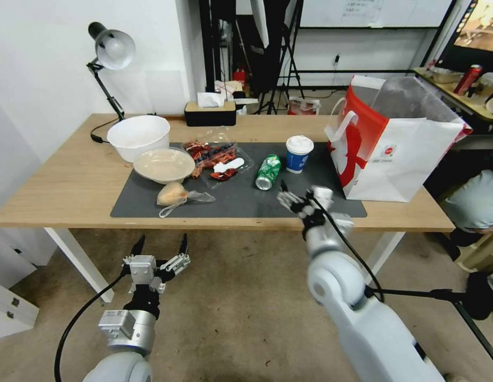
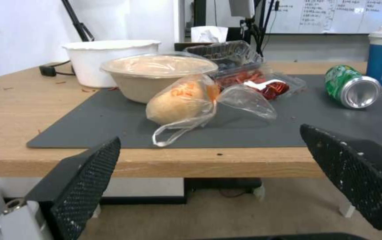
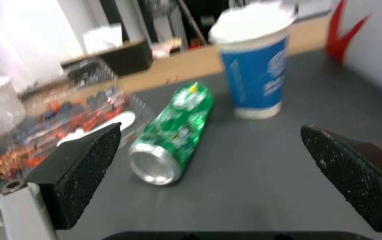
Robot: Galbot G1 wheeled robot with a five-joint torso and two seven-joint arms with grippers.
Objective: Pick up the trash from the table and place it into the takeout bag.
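Green aluminium marks the nearest target: in the head view the green soda can [image 1: 267,172] lies on its side at frame centre on the dark grey mat [image 1: 236,204], just left of the blue-white lidded paper cup [image 1: 298,154]. The right gripper [image 1: 302,199] hovers over the mat's near edge, just below the can, fingers spread wide and empty. The left gripper [image 1: 160,249] hangs at lower left, short of the table [image 1: 66,185], also wide and empty. At right stands the takeout bag [image 1: 400,154], mouth open, its clear liner showing; what lies inside cannot be told.

Left of centre sit a white bowl [image 1: 139,136], a beige bowl [image 1: 164,165] and a clear clamshell tray [image 1: 217,157] holding red and dark scraps with a white spoon.

In the left wrist view, the knotted clear bag [image 2: 186,103] at centre holds a pale bun-like lump and leans against the beige bowl [image 2: 155,78], which is sealed under film.

In the right wrist view, the soda can [image 3: 173,133] lies at centre, its end facing the camera, between the open pads [image 3: 86,163] but farther off. I judge the can the step in hand: to grasp it well, the jaws should straddle its round body crosswise, clear of the cup [image 3: 253,73] just beside it, and close gently, since thin metal dents and rolls.
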